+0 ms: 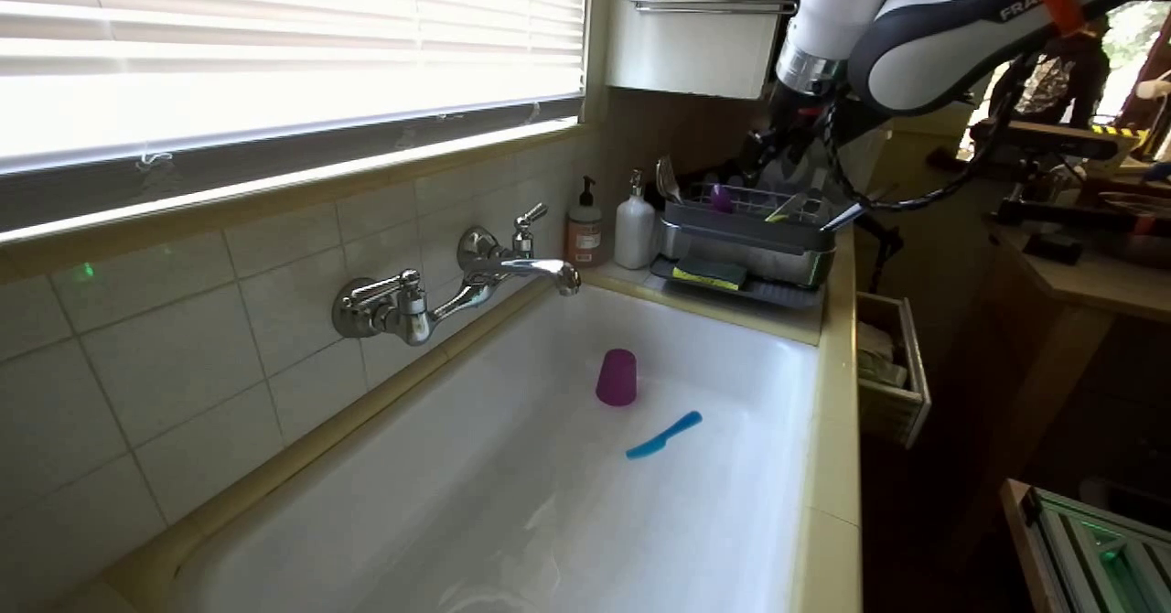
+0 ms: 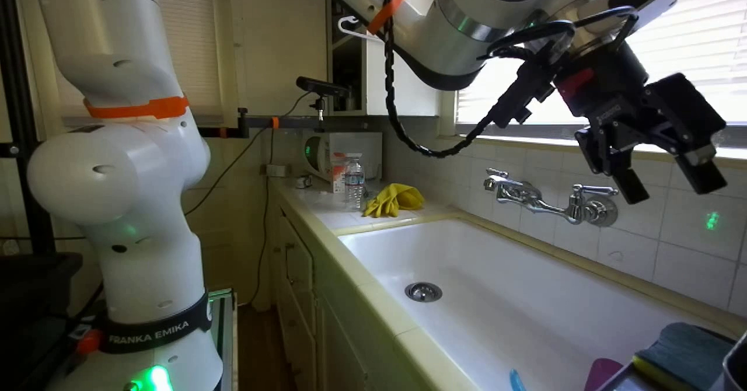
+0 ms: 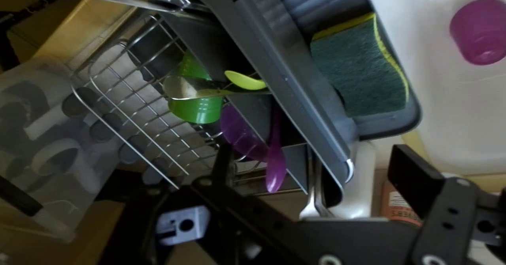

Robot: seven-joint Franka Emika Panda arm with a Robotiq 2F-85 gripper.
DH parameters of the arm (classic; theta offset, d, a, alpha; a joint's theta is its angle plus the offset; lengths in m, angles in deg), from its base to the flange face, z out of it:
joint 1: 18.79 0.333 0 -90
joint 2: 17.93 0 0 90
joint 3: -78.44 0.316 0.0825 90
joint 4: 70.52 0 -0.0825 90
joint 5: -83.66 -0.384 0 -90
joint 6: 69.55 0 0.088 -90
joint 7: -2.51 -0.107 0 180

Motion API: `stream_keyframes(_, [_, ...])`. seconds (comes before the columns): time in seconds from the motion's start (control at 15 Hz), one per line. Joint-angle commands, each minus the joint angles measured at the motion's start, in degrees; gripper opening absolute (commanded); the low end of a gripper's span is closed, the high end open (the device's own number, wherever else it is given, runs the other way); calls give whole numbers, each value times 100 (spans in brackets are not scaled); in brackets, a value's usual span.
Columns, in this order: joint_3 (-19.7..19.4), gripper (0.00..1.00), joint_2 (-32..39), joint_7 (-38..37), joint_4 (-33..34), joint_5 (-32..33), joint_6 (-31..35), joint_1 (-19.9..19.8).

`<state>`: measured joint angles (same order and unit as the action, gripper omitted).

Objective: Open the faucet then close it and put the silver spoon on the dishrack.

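Because the silver spoon point(image 3: 184, 88) rests on the dishrack point(image 1: 746, 229), bowl over its wirework, and no stream shows below the faucet point(image 1: 514, 267), the placing step appears complete. The gripper point(image 2: 669, 182) holds nothing; its 2 jaws stand apart. Next, the move presumably calls for retracting clear of the dishrack. Materials: smooth metal spoon, rounded bowl; polished chrome faucet, 2 levers; matte gray dishrack rim.

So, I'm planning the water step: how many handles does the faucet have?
2. In an exterior view, one handle is left of the spout and the other handle stands above it. Both ends of the faucet show, so none seems hidden.
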<state>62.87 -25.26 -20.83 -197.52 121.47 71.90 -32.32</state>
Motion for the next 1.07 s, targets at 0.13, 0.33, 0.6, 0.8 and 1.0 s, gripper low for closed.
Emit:
stream_keyframes(0.13, [173, 100, -301, 2199, -319, -1441, -122, 170])
stream_keyframes(0.33, [249, 100, -344, 3237, -390, -2197, -243, 337])
stream_keyframes(0.6, [338, 100, -404, 3945, -357, -2856, -667, 494])
stream_keyframes(0.8, [405, 100, -258, 3798, -246, -2782, -623, 449])
stream_keyframes(1.0, [418, 100, -298, 3880, -245, -2888, -734, 492])
